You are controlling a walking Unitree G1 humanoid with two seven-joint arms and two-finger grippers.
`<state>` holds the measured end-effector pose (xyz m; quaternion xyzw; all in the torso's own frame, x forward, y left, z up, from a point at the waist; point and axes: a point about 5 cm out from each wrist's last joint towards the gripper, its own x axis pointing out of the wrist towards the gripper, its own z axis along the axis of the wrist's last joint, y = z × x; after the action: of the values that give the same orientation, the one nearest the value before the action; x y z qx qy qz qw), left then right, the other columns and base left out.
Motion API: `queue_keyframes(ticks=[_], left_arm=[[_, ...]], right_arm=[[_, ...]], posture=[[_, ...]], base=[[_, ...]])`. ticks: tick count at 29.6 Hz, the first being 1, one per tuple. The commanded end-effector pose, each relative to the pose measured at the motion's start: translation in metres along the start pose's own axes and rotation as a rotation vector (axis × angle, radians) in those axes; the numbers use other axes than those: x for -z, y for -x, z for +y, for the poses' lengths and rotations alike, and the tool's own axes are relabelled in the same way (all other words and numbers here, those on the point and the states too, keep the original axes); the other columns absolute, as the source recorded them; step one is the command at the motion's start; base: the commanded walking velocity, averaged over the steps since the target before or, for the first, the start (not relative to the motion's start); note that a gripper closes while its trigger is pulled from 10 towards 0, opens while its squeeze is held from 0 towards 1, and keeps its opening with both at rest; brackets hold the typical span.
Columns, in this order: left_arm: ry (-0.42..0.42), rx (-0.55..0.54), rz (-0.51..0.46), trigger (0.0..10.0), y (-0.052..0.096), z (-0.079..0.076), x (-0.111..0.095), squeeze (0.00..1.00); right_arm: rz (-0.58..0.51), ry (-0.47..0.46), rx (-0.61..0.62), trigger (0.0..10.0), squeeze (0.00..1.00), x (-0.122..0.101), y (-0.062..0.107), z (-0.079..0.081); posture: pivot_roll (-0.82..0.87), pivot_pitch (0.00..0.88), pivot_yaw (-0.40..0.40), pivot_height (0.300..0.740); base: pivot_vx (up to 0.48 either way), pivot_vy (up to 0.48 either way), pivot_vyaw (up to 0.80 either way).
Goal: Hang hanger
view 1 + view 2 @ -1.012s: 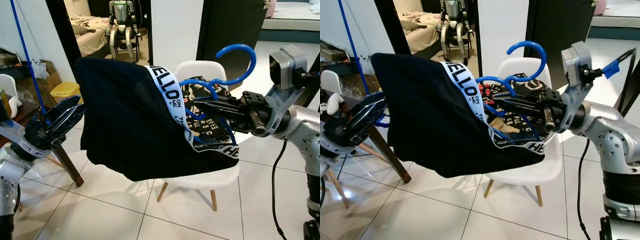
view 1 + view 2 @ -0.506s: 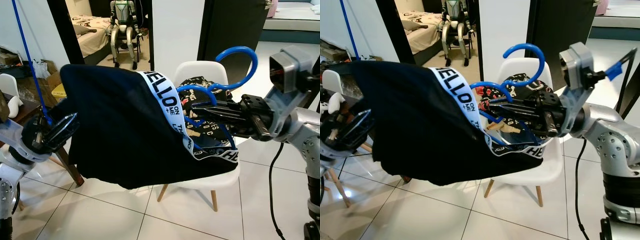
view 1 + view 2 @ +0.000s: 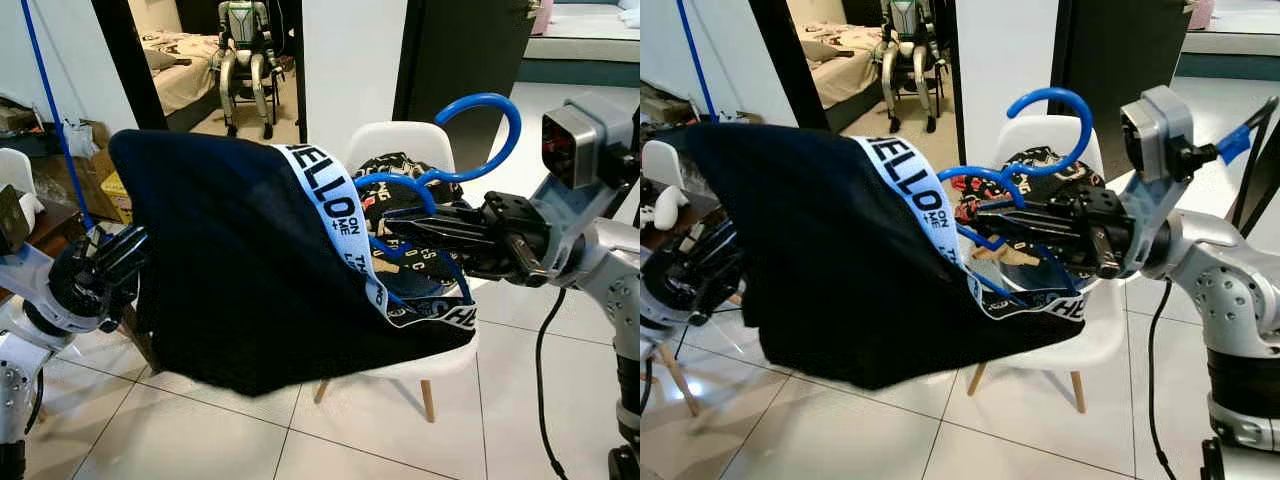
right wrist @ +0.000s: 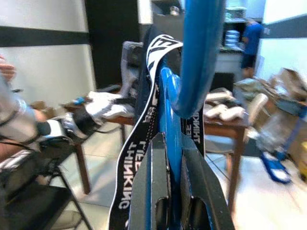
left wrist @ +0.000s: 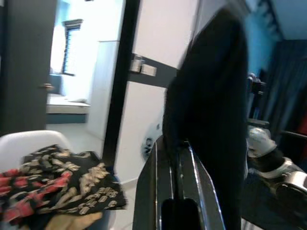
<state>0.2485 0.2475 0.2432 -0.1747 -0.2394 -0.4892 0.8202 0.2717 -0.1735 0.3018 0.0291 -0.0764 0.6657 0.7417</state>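
Observation:
A blue plastic hanger (image 3: 488, 108) points its hook upward in front of the chair. My right gripper (image 3: 396, 226) is shut on the hanger's neck, and its fingers (image 4: 158, 191) clamp the blue bar (image 4: 201, 57). A black garment (image 3: 240, 260) with a white "HELLO" band (image 3: 335, 205) is draped over the hanger and stretches out to the left. My left gripper (image 3: 122, 258) is at the garment's left edge, shut on the black cloth (image 5: 211, 96), with its fingers (image 5: 153, 182) partly hidden by the fabric.
A white chair (image 3: 398, 140) behind the garment carries patterned clothes (image 3: 405, 170). A wooden table (image 3: 40, 215) and a slanted blue pole (image 3: 50, 110) stand at the left. A dark door panel (image 3: 470, 50) rises behind, and another robot (image 3: 245, 50) sits in the back room.
My left gripper has closed in on the garment's left edge and drawn the cloth out to the left. The right gripper and hanger have hardly moved.

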Motion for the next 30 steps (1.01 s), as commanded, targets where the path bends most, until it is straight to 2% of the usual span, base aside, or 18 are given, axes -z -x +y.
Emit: queue_keyframes(ticks=[1,2,5,6,7,9,10,11,12,15,17,20,21,25,26,28,29,30], left_arm=[[-0.061,-0.059,0.010,0.0,0.004,0.008,-0.010,0.00],[-0.061,-0.059,0.010,0.0,0.004,0.008,-0.010,0.00],[-0.146,-0.255,-0.014,0.0,0.009,0.032,-0.021,0.00],[-0.146,-0.255,-0.014,0.0,0.009,0.032,-0.021,0.00],[-0.190,-0.374,-0.051,0.0,0.013,0.046,-0.031,0.00],[-0.190,-0.374,-0.051,0.0,0.013,0.046,-0.031,0.00],[-0.232,-0.481,-0.099,0.0,0.016,0.057,-0.042,0.00],[-0.232,-0.481,-0.099,0.0,0.016,0.057,-0.042,0.00],[-0.260,-0.545,-0.152,0.0,0.018,0.062,-0.052,0.00],[-0.277,-0.579,-0.195,0.0,0.018,0.064,-0.059,0.00],[-0.271,-0.569,-0.262,0.0,0.016,0.061,-0.066,0.00],[-0.260,-0.549,-0.282,0.0,0.015,0.059,-0.066,0.00],[-0.245,-0.537,-0.292,0.0,0.015,0.057,-0.064,0.00],[-0.230,-0.532,-0.295,0.0,0.016,0.057,-0.061,0.00],[-0.214,-0.524,-0.236,0.0,0.014,0.057,-0.048,0.00],[-0.203,-0.518,-0.191,0.0,0.012,0.057,-0.038,0.00],[-0.211,-0.574,-0.093,0.0,0.014,0.063,-0.021,0.00],[-0.211,-0.574,-0.093,0.0,0.014,0.063,-0.021,0.00]], right_arm=[[0.020,0.023,0.036,0.0,0.00,-0.001,0.003,-0.003],[0.020,0.023,0.036,0.0,0.00,-0.001,0.003,-0.003],[0.050,0.027,0.091,0.0,0.00,0.001,0.009,-0.009],[0.050,0.027,0.091,0.0,0.00,0.001,0.009,-0.009],[0.077,0.028,0.121,0.0,0.00,0.004,0.013,-0.011],[0.077,0.028,0.121,0.0,0.00,0.004,0.013,-0.011],[0.140,0.023,0.167,0.0,0.00,0.012,0.018,-0.015],[0.140,0.023,0.167,0.0,0.00,0.012,0.018,-0.015],[0.215,0.017,0.224,0.0,0.00,0.022,0.023,-0.020],[0.288,0.008,0.286,0.0,0.00,0.032,0.027,-0.026],[0.361,0.003,0.412,0.0,0.00,0.043,0.035,-0.037],[0.338,0.002,0.473,0.0,0.00,0.042,0.036,-0.044],[0.282,-0.011,0.561,0.0,0.00,0.037,0.039,-0.053],[0.222,-0.032,0.631,0.0,0.00,0.032,0.041,-0.061],[0.141,-0.046,0.664,0.0,0.00,0.027,0.040,-0.065],[0.089,-0.055,0.677,0.0,0.00,0.024,0.040,-0.067],[0.162,-0.023,0.711,0.0,0.00,0.032,0.042,-0.068],[0.162,-0.023,0.711,0.0,0.00,0.032,0.042,-0.068]], posture=[[-0.06,0.000,0.035,0.740],[-0.06,0.000,0.035,0.740],[-0.06,0.000,0.035,0.740],[-0.06,0.000,0.035,0.740],[-0.06,0.000,0.036,0.740],[-0.06,0.000,0.036,0.740],[-0.06,0.000,0.035,0.740],[-0.06,0.000,0.035,0.740],[-0.06,0.000,0.034,0.740],[-0.06,0.000,0.034,0.740],[-0.05,0.000,0.031,0.740],[-0.05,0.000,0.031,0.740],[-0.05,0.000,0.030,0.740],[-0.05,0.000,0.030,0.740],[-0.05,0.000,0.027,0.740],[-0.05,0.000,0.027,0.740],[-0.05,0.000,0.028,0.740],[-0.05,0.000,0.028,0.740]], base=[[0.000,0.000,0.00],[0.000,0.000,0.00],[0.000,0.000,0.00],[0.000,0.000,0.00],[0.000,0.000,0.00],[0.000,0.000,0.00],[0.000,0.000,0.00],[0.000,0.000,0.00],[0.000,0.000,0.00],[0.000,0.000,0.00],[0.000,0.000,0.00],[0.000,0.000,0.00],[0.000,0.000,0.00],[0.000,0.000,0.00],[0.000,0.000,0.00],[0.000,0.000,0.00],[0.000,0.000,0.00],[0.000,0.000,0.00]])
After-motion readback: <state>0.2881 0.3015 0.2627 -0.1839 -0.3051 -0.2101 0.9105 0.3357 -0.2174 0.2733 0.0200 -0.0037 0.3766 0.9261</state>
